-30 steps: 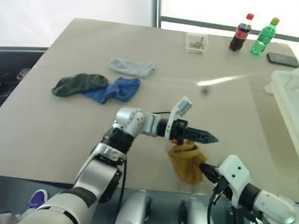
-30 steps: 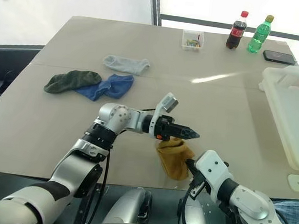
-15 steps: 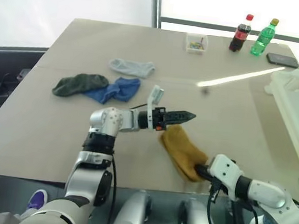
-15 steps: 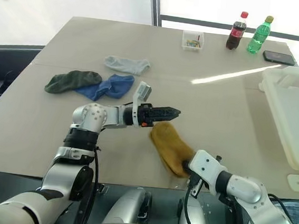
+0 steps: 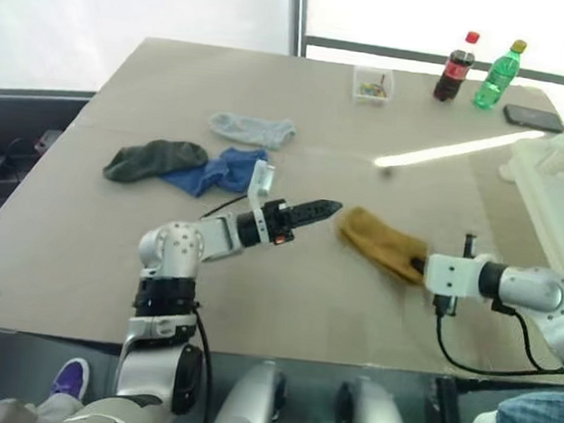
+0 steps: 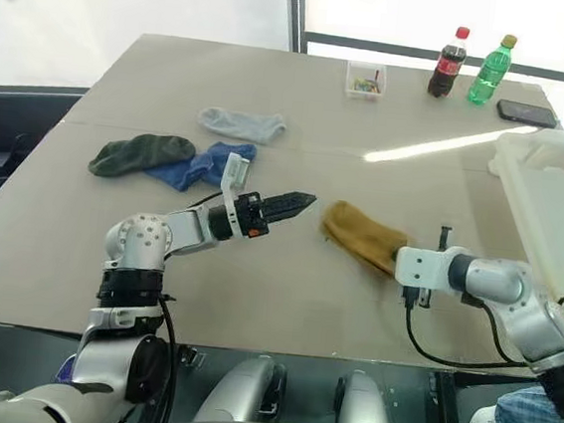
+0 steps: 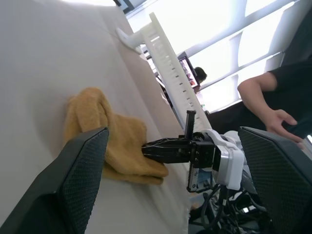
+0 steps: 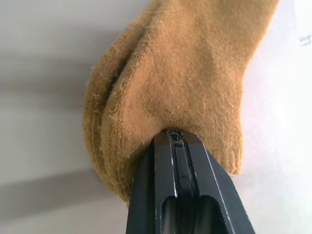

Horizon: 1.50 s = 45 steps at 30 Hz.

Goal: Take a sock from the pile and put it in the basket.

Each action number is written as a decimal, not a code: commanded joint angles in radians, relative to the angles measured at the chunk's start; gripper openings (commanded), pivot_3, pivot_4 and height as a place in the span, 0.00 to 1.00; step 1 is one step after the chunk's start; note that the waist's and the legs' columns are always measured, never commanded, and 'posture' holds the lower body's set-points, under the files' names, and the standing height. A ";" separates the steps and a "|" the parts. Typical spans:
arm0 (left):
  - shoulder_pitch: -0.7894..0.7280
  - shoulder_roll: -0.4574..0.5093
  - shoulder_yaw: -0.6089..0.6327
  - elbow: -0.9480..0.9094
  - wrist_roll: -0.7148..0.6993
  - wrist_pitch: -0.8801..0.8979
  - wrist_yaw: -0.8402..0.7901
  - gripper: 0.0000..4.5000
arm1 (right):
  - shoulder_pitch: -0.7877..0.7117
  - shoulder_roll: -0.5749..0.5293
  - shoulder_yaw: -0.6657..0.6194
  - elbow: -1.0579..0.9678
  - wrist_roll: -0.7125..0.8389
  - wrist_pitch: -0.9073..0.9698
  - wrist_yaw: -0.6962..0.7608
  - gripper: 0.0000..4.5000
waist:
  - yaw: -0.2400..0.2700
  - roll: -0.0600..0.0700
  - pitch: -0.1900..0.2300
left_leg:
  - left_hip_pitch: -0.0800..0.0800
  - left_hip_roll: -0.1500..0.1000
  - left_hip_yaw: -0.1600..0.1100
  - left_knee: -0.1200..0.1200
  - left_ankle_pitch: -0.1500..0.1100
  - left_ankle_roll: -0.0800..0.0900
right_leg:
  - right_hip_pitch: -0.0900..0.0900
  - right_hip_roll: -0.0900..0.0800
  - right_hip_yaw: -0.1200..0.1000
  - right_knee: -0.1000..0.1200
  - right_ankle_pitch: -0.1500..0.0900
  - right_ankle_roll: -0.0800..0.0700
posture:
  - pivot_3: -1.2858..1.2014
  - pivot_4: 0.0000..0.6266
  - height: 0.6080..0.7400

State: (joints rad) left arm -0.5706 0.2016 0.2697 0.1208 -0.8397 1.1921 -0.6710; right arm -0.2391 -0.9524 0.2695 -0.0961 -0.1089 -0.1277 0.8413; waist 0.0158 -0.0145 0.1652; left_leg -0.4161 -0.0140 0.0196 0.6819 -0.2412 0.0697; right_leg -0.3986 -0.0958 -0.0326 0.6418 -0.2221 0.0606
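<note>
The large white plastic basket [image 5: 562, 213] runs off the right edge, its inside only partly seen. The small clear box [image 5: 372, 84] at the far side holds coloured bits too small to identify. The dark green sock [image 5: 152, 158] overlaps the blue sock [image 5: 218, 170], hiding part of it.

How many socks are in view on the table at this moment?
4. The light grey sock, dark green sock and blue sock lie together at the table's far left; the mustard sock is pinched in the right gripper near the basket. None looks hidden.
</note>
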 commanded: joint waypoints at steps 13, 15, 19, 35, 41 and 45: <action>0.001 0.000 0.013 -0.019 0.001 -0.119 0.072 1.00 | -0.040 0.319 -0.152 -0.205 0.231 0.557 -0.219 0.32 | -0.001 0.000 0.001 | 0.000 0.001 0.000 -0.003 -0.002 -0.002 | -0.001 -0.001 0.001 -0.002 -0.001 -0.002 | 0.52 0.24 0.91; 0.000 -0.002 0.014 -0.015 0.007 -0.136 0.086 1.00 | -0.076 0.374 -0.116 -0.177 0.179 0.592 -0.273 0.37 | -0.001 0.000 0.001 | 0.000 0.000 0.000 -0.004 -0.003 0.001 | -0.002 -0.002 0.001 -0.002 -0.001 -0.002 | 0.52 0.24 0.91; -0.005 -0.001 0.025 -0.006 0.009 -0.167 0.114 1.00 | -0.177 0.462 -0.035 -0.029 0.062 0.594 -0.364 0.37 | -0.003 0.001 0.001 | -0.005 -0.001 0.002 -0.004 0.000 0.000 | -0.008 -0.002 0.003 0.000 0.000 -0.002 | 0.52 0.24 0.91; 0.078 0.003 0.043 -0.116 -0.035 -0.163 0.193 1.00 | -0.239 0.493 0.108 0.177 0.073 0.132 -0.032 0.01 | -0.007 0.001 0.001 | -0.014 -0.002 0.002 -0.004 0.001 -0.001 | -0.016 0.007 0.000 0.000 0.002 0.002 | 0.52 0.24 0.91; 0.119 0.069 0.018 -0.164 -0.106 -0.055 0.139 1.00 | -0.194 0.463 -0.059 -0.030 0.153 0.342 -0.089 0.01 | -0.001 0.001 0.002 | -0.014 -0.001 0.001 -0.004 0.001 -0.002 | -0.017 0.006 0.000 0.001 0.002 0.002 | 0.52 0.24 0.91; 0.131 0.131 -0.007 -0.171 -0.139 -0.003 0.074 1.00 | -0.047 0.389 -0.194 -0.347 0.325 0.576 -0.059 0.01 | 0.001 0.001 0.002 | -0.015 -0.001 -0.001 -0.004 0.001 -0.002 | -0.016 0.005 -0.001 -0.001 0.002 0.002 | 0.52 0.24 0.91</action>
State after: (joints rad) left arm -0.4364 0.3278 0.2732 -0.0133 -0.9443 1.1734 -0.5652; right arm -0.3014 -0.5552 0.1301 -0.3272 0.1485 0.3678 0.7800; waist 0.0165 -0.0134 0.1667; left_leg -0.4311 -0.0154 0.0192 0.6773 -0.2402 0.0674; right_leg -0.4146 -0.0905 -0.0336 0.6410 -0.2204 0.0627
